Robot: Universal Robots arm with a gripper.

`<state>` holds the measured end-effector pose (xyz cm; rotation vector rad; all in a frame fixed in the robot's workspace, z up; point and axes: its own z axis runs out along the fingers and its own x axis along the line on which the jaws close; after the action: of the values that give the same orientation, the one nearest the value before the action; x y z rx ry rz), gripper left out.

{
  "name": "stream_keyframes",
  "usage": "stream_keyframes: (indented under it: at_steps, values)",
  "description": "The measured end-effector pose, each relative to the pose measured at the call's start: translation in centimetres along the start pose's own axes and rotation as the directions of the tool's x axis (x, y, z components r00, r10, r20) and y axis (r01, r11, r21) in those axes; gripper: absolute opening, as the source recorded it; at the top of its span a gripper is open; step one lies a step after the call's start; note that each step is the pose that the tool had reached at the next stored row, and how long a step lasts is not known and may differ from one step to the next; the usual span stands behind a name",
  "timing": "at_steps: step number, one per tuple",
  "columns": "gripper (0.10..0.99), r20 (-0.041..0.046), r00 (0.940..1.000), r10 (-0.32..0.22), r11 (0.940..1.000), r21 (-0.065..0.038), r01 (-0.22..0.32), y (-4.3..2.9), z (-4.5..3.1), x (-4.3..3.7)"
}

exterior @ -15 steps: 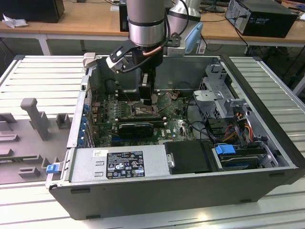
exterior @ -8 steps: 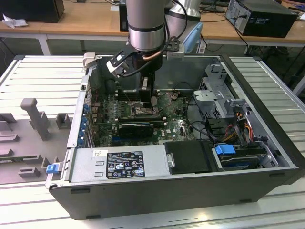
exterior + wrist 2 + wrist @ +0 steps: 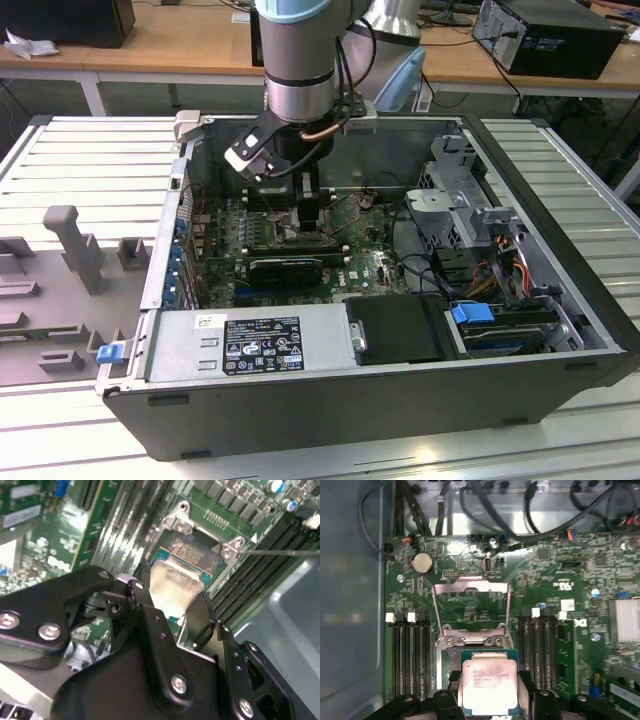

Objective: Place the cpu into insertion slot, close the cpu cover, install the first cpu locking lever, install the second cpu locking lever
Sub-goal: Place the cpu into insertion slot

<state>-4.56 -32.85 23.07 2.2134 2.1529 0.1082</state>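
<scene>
My gripper (image 3: pixel 310 222) reaches down into the open computer case over the green motherboard. In both wrist views its two black fingers (image 3: pixel 451 682) flank the cpu (image 3: pixel 487 686), a small square chip with a pale silver top, and the gripper (image 3: pixel 488 692) is shut on it. The cpu (image 3: pixel 175 582) hangs just above the insertion slot (image 3: pixel 192 555), whose gold contact field shows past the chip's edge. The cpu cover (image 3: pixel 470 586), a thin silvery frame, is swung open and lies back beyond the slot. A thin metal lever (image 3: pixel 280 551) sticks out sideways from the socket.
Long black memory slots (image 3: pixel 410 660) run along both sides of the socket. Cables (image 3: pixel 470 500) hang at the board's far edge. A drive cage (image 3: pixel 455 210) and power supply (image 3: pixel 255 340) fill the case. A grey fixture (image 3: pixel 70 250) stands on the exterior view's left.
</scene>
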Motion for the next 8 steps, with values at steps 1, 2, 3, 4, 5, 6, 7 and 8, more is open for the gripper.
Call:
stream_keyframes:
  at_steps: [1,2,3,4,5,6,7,8]
  values:
    - [0.529,-0.0007,1.0000,-0.010,1.0000,0.000,0.010,-0.27,0.42,0.06]
    - [0.529,-0.0012,0.9998,-0.018,0.9998,0.000,0.018,-0.39,0.90,0.21]
    - [0.529,-0.0018,0.9998,-0.018,0.9998,0.000,0.018,-0.44,1.40,0.40]
    - [0.529,-0.0025,0.9998,-0.019,0.9998,0.000,0.019,-0.45,1.62,0.45]
    - [0.529,-0.0028,0.9998,-0.019,0.9998,0.000,0.019,-0.46,1.74,0.46]
    - [0.529,-0.0029,0.9998,-0.019,0.9998,0.000,0.019,-0.48,1.87,0.47]
    - [0.529,-0.0028,0.9998,-0.018,0.9998,0.000,0.018,-0.50,2.01,0.49]
    - [0.529,-0.0028,0.9998,-0.018,0.9998,0.000,0.018,-0.52,2.19,0.67]
